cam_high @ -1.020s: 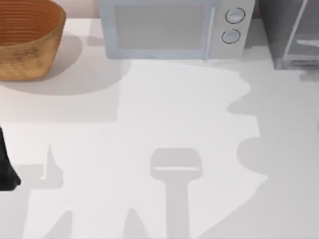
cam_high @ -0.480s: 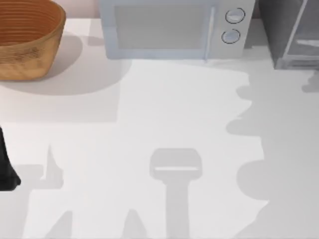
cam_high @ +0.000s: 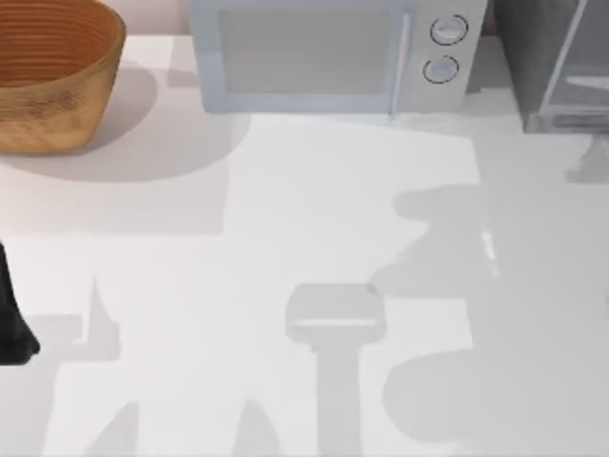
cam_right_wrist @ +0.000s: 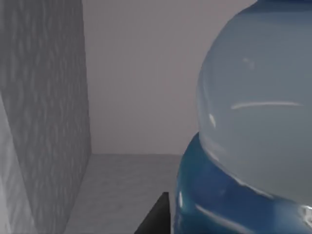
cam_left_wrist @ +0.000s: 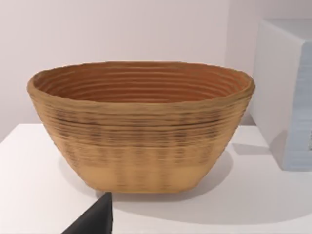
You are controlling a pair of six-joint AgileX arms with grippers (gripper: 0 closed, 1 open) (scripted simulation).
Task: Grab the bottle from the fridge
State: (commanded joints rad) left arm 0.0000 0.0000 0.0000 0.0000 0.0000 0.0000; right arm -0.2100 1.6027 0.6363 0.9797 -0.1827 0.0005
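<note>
A rendered kitchen scene: a plain white desk point(cam_high: 314, 209) carries a woven basket point(cam_high: 52, 71), a pale blue-white microwave point(cam_high: 328, 52) with two round knobs, and a dark grey fridge point(cam_high: 552, 62) with a see-through door, against a pale wall.

White counter point(cam_high: 314, 209) carries three things along its far edge: woven basket point(cam_high: 52, 76) at the far left, pale blue-white microwave point(cam_high: 333, 57) in the middle, dark grey fridge point(cam_high: 557, 67) at the far right, just beside the microwave. From my left wrist the basket point(cam_left_wrist: 141, 126) sits upright on the counter point(cam_left_wrist: 34, 185), with the microwave's side point(cam_left_wrist: 287, 92) near it but apart. Rest of the counter surface carries shadows.
</note>
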